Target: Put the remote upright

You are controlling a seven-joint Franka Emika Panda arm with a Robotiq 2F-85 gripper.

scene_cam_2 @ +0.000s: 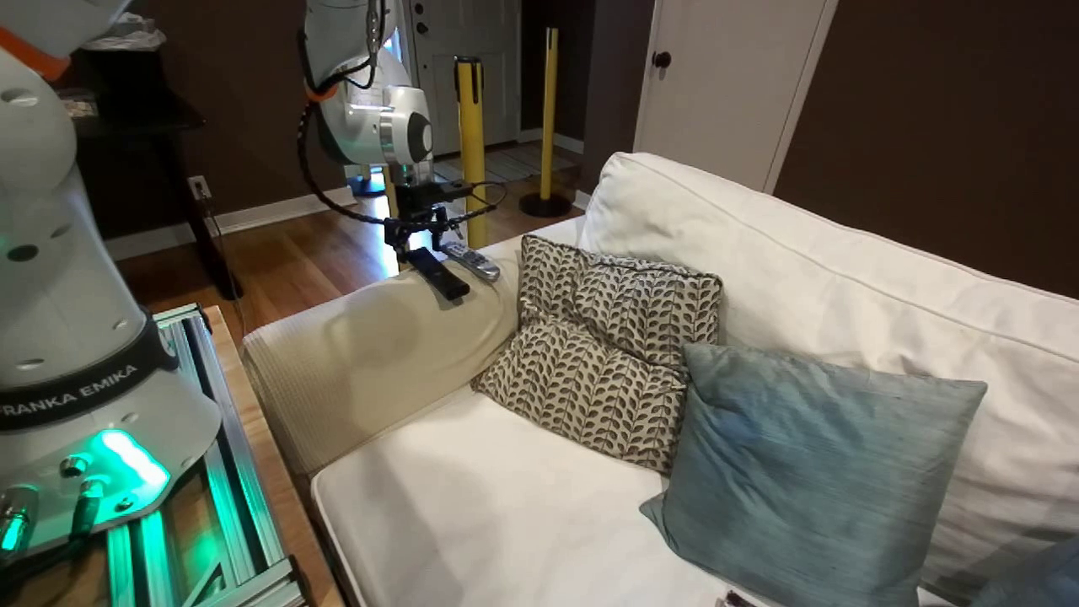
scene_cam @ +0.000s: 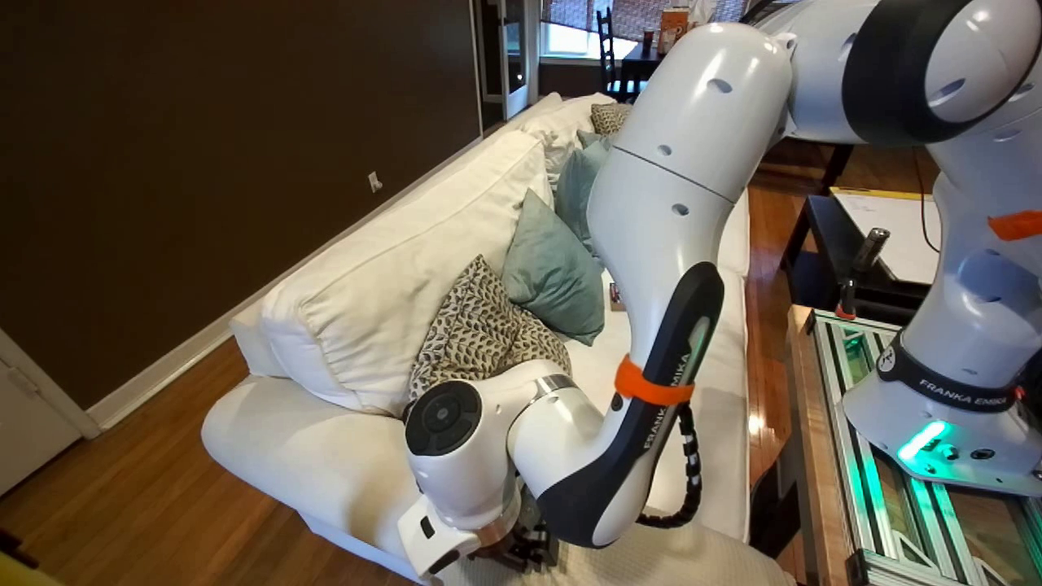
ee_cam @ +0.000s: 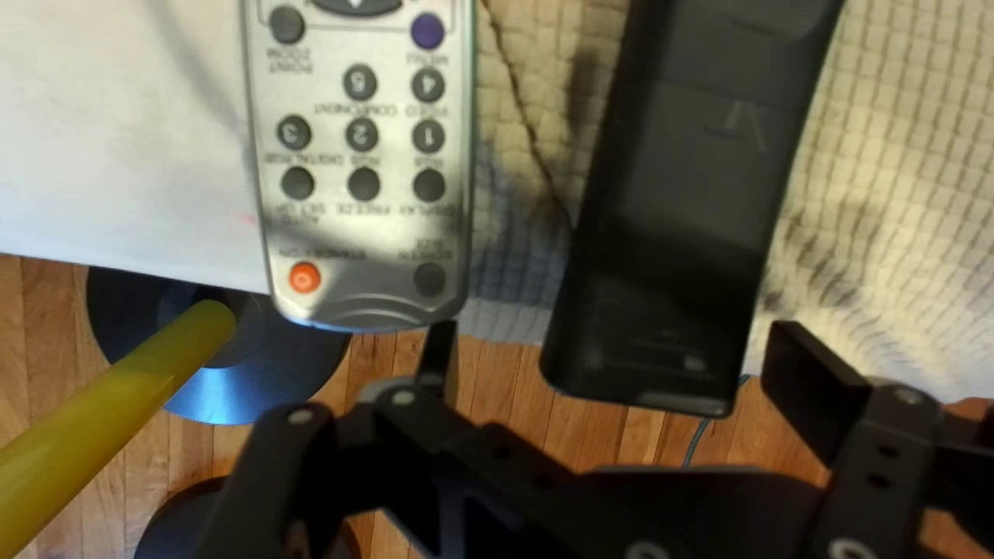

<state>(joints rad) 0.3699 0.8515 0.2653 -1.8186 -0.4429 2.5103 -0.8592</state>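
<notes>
In the wrist view, the black remote lies flat on the cloth-covered sofa arm, set a little aslant, its near end reaching past the edge of the cloth in this view and showing against the wooden floor. The tool stands spread, with one finger on either side of that end and a gap visible between each finger and the remote. To the left, apart from the black remote, lies a grey remote with rows of round dark buttons and an orange one close to its near end; its lettering reads upside down here. A yellow post slants across the lower left corner. In an exterior view, the robot arm reaches over the far end of the sofa arm, and the tool points down by the outer ends of the two remotes, which lie side by side, the grey one nearer the sofa back; whether the fingers touch anything cannot be told from here. A leaf-patterned cushion rests beside the sofa arm, and a blue-green cushion overlaps it in view. In an exterior view, the brown wall rises beyond the sofa, an orange band circles the robot arm, and the robot base shows a green light. There the tool is mostly hidden below the wrist, its state cannot be read, and the remotes cannot be made out.
</notes>
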